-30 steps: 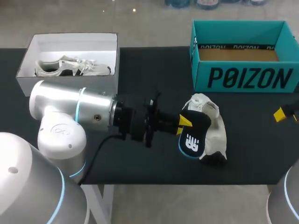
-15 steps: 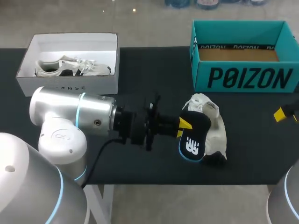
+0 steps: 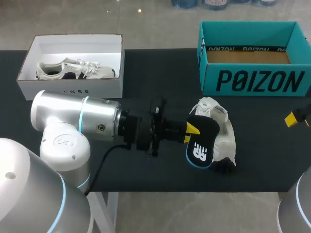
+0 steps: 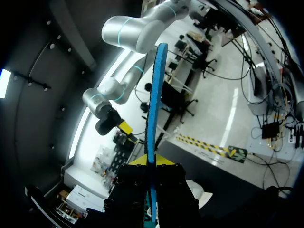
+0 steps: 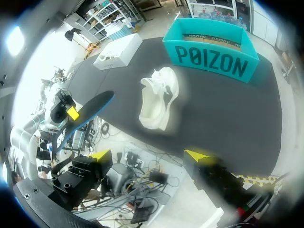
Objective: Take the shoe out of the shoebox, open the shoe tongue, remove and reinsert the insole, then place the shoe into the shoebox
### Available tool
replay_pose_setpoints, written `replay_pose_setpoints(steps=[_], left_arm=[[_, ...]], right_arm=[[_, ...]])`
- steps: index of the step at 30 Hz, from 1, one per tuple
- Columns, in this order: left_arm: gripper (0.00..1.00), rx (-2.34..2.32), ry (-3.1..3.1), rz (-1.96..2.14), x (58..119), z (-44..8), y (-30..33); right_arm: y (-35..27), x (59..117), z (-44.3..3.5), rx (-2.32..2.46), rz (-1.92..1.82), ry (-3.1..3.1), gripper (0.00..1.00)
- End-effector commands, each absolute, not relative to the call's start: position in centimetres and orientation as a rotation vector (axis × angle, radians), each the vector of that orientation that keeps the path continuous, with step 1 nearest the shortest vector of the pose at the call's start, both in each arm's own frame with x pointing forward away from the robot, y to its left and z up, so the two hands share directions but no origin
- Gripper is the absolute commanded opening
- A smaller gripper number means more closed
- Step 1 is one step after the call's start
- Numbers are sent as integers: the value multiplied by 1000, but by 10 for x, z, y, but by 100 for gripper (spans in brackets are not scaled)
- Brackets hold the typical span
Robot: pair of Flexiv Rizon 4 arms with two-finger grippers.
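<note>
Slightly nearer the bench's front edge than a second ago, the left gripper [image 3: 192,130] stays clamped on the black, blue-edged insole [image 3: 200,145], holding it raised beside the white shoe [image 3: 221,131]. The shoe lies on the dark bench [image 3: 160,73]. At the right edge, the right gripper [image 5: 148,155] hangs with fingers apart, holding nothing. Beyond the shoe stands the open teal shoebox [image 3: 257,80]. At the far left, a white box [image 3: 73,91] holds a pale sneaker [image 3: 77,70].
</note>
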State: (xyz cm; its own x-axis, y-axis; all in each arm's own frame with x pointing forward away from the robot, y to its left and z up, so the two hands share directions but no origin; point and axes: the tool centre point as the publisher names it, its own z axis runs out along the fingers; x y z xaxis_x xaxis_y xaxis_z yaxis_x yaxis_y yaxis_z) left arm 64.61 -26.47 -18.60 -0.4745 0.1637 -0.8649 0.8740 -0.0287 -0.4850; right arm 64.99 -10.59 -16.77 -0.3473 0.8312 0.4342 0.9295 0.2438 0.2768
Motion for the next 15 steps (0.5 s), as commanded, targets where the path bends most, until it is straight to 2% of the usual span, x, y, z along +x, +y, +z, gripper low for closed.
replay_pose_setpoints(steps=[1,5,15], left_arm=[[0,1095,1664,-1552,646,-186,-265],[0,1095,1664,-1552,646,-186,-265],[0,1049,1755,-1804,639,-231,-280]], right_arm=[[-105,652,-168,-1665,-726,-2313,100],[-105,652,-168,-1665,-726,-2313,100],[-105,652,-168,-1665,-726,-2313,100]])
